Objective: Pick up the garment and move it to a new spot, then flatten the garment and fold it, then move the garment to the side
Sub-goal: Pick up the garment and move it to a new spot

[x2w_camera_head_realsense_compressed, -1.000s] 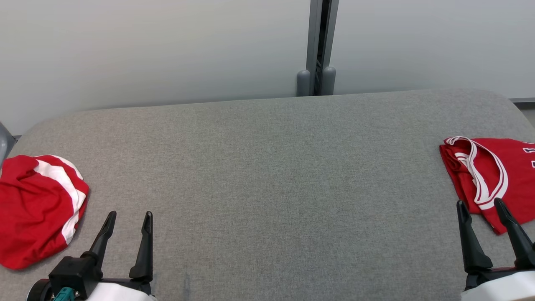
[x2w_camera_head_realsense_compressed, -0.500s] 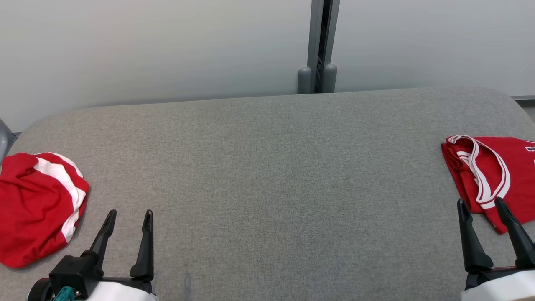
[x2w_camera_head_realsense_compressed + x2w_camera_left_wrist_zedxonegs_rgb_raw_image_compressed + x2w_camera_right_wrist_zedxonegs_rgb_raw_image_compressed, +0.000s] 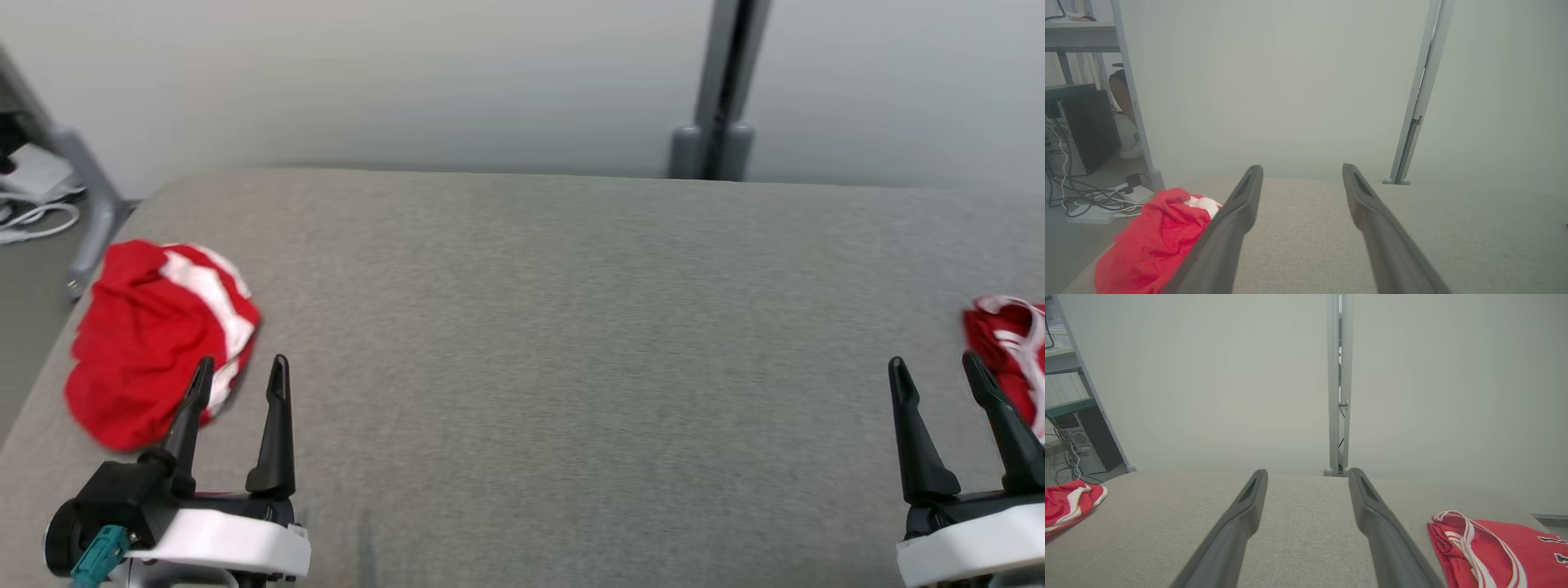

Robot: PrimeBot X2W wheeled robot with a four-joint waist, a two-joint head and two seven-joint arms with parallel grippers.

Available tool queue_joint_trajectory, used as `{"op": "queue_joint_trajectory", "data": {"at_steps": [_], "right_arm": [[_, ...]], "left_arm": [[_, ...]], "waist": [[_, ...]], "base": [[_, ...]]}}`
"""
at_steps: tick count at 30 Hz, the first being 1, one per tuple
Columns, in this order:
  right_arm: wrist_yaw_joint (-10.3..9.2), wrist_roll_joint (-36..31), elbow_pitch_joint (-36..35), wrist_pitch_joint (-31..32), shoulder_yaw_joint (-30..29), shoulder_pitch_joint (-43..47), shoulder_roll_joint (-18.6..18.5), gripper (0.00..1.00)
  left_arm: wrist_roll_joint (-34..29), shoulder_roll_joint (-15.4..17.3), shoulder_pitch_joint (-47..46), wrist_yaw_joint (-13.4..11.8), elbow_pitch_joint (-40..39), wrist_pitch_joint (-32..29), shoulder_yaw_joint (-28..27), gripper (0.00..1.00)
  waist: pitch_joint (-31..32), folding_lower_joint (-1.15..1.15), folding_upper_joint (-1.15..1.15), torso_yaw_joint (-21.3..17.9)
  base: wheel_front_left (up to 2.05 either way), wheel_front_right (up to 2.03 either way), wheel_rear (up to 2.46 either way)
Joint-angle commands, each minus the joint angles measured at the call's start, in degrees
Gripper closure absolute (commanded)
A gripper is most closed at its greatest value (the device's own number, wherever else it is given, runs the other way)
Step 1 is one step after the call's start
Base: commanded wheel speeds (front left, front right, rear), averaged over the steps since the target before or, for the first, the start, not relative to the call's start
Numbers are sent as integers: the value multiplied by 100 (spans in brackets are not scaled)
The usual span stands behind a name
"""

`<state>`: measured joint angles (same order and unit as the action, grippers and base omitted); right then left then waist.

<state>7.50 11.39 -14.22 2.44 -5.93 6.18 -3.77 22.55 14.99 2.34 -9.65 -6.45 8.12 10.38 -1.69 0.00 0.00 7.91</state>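
Garment (image 3: 151, 343), crumpled, far left: bring left gripper (image 3: 242, 363) over, jaws wide, pinch raised fold; right gripper (image 3: 935, 361) wide, empty.

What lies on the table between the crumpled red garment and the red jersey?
Nothing. In the head view, the grey table between the crumpled garment and the jersey is bare.

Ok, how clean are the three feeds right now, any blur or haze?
Head view: smeared sideways, the crumpled garment and folded jersey have soft edges. Left wrist view: milky and low in contrast, the near fingers out of focus. Right wrist view: same haze, yet the jersey's white trim reads sharply.
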Motion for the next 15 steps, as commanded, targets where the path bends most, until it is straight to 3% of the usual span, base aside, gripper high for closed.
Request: {"op": "queue_joint_trajectory", "data": {"at_steps": [1, 8, 15], "right_arm": [[-2, 10, -19, 20, 41, -103, -44, 0], [-2, 50, 42, 30, 133, -213, -51, 0], [-2, 69, 115, 15, 162, -312, -73, 0]], "left_arm": [[45, -12, -123, 8, 39, 58, -40, 0], [111, -41, -164, -19, 114, 224, -99, 0], [178, -53, -138, -25, 147, 306, -139, 0]], "waist": [[-99, 0, 0, 473], [-124, 0, 0, 1480], [-135, 0, 0, 1842]], "base": [[0, 0, 0], [0, 0, 0], [0, 0, 0]]}}
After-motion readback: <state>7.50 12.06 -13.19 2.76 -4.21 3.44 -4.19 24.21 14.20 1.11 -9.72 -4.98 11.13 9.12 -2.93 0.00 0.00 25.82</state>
